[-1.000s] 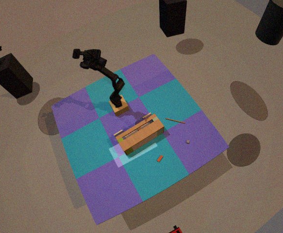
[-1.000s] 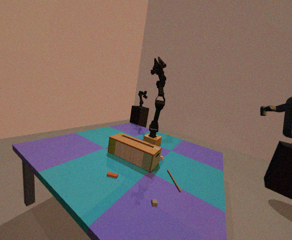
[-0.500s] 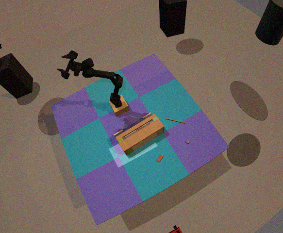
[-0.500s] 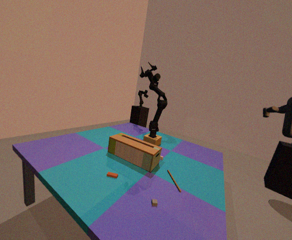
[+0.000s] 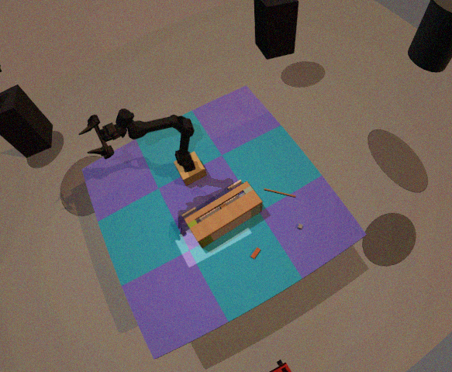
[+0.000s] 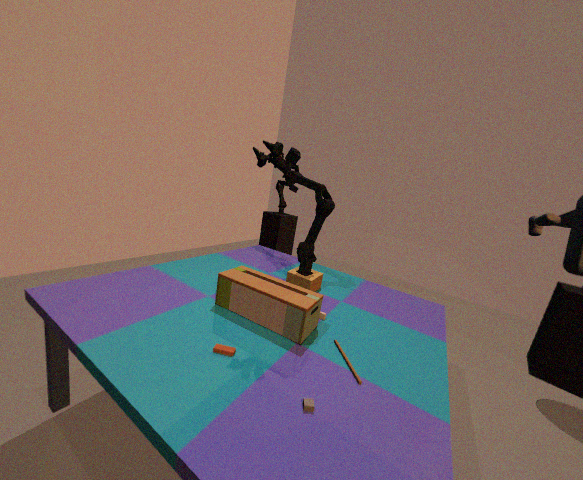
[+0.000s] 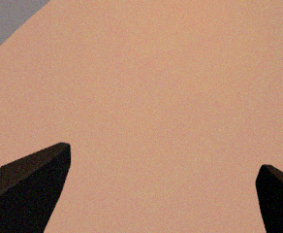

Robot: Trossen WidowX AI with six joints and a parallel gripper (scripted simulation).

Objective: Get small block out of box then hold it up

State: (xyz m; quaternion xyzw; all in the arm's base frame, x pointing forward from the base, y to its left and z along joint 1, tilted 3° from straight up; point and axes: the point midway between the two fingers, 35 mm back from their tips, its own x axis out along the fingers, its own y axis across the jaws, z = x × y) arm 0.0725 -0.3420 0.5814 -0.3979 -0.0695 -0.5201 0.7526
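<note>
The desk (image 6: 126, 310) is a checkerboard of purple and teal squares. Near its middle lies the long tan box (image 5: 223, 214), flat on the desk, with a slot running along its top. Behind the box, the black arm (image 6: 314, 222) rises from a small tan base block (image 5: 191, 170) and bends away over the desk's edge, well above and apart from the box. At its tip the end effector (image 5: 97, 138) has its fingers spread wide with nothing between them; the wrist view shows only a plain wall past the two dark tips. A thin stick (image 6: 347, 361) lies on the desk near the box's end. An orange bar (image 5: 255, 253) lies in front of the box. A small pale block (image 6: 308, 405) rests on a purple square, well apart from the box and the arm.
</note>
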